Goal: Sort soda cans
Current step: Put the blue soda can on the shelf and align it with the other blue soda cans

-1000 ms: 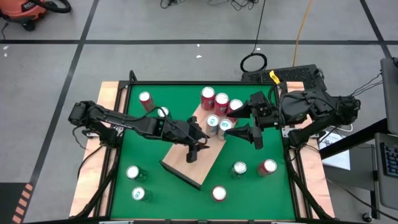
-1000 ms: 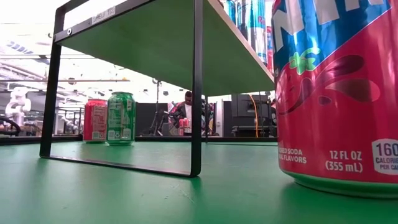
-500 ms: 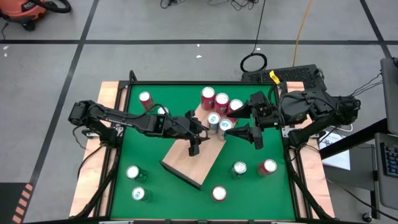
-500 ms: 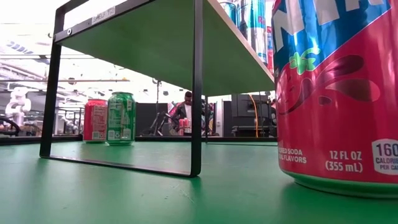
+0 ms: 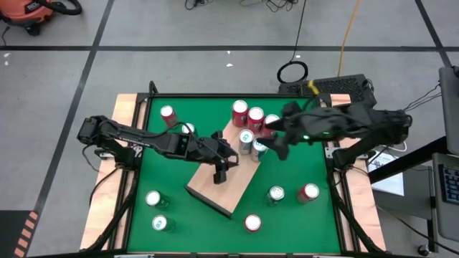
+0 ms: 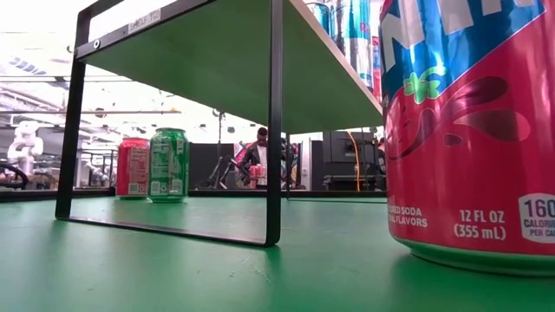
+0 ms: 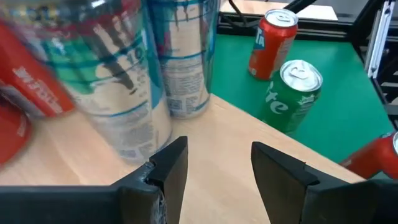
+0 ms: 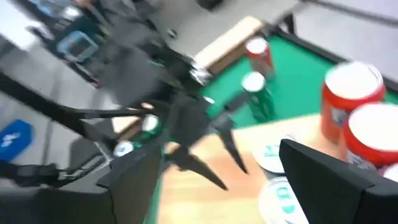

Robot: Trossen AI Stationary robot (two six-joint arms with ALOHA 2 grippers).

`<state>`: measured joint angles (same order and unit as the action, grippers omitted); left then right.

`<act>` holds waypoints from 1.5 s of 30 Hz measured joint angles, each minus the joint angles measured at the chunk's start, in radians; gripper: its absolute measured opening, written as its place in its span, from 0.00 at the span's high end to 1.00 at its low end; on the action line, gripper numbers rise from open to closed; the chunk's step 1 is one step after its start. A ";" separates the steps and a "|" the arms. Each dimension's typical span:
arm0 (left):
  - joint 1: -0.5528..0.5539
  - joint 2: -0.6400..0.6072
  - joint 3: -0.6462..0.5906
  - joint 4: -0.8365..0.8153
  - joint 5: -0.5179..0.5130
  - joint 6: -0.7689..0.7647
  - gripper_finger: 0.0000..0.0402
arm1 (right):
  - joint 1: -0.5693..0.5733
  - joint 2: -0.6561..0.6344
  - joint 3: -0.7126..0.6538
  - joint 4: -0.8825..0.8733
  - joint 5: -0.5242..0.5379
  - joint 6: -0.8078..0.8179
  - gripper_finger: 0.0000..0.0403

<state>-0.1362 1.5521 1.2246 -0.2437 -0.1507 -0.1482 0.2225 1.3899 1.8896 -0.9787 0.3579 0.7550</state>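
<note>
Bench [image 5: 143,179], green-topped, carried soda cans [image 5: 247,136] in scattered groups. Far left: 1 red can [image 5: 167,113] near the back edge; 2 green cans [image 5: 153,199] at the front-left. Left gripper [image 5: 221,174] hovered over the wooden board [image 5: 215,193], jaws spread, pinching nothing, just short of 2 teal-and-white cans [image 7: 124,93] standing on the board. Centre: 3 red cans [image 5: 256,115] and the teal cans clustered at the board's far end. Right gripper [image 5: 276,149] reached in beside that cluster, jaws spread, empty. Front-right: 1 green can [image 5: 275,193], 2 red cans [image 5: 308,191].
</note>
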 joint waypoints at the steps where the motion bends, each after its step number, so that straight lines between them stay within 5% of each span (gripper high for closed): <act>1: -0.004 -0.003 0.004 -0.009 0.000 -0.004 0.56 | -0.014 0.014 0.000 -0.011 -0.010 0.013 0.23; 19: -0.046 -0.173 0.058 -0.178 0.036 -0.169 0.56 | -0.232 0.111 0.000 -0.077 -0.153 0.068 0.39; 22: -0.050 -0.220 0.058 -0.196 0.132 -0.216 0.56 | -0.251 0.112 0.000 -0.090 -0.169 0.052 0.41; 26: -0.060 -0.282 0.059 -0.343 0.385 -0.380 0.56 | -0.254 0.110 0.000 -0.088 -0.210 0.024 0.42; 30: -0.155 -0.343 0.058 -0.505 0.433 -0.491 0.56 | -0.241 0.090 0.000 -0.089 -0.205 0.002 0.42; 45: -0.559 -0.364 0.057 -0.657 0.278 -0.800 0.56 | -0.206 0.068 0.000 -0.116 -0.202 -0.051 0.42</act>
<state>-0.6955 1.1876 1.2819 -0.9007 0.1277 -0.9484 0.0161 1.4574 1.8893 -1.0946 0.1558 0.7037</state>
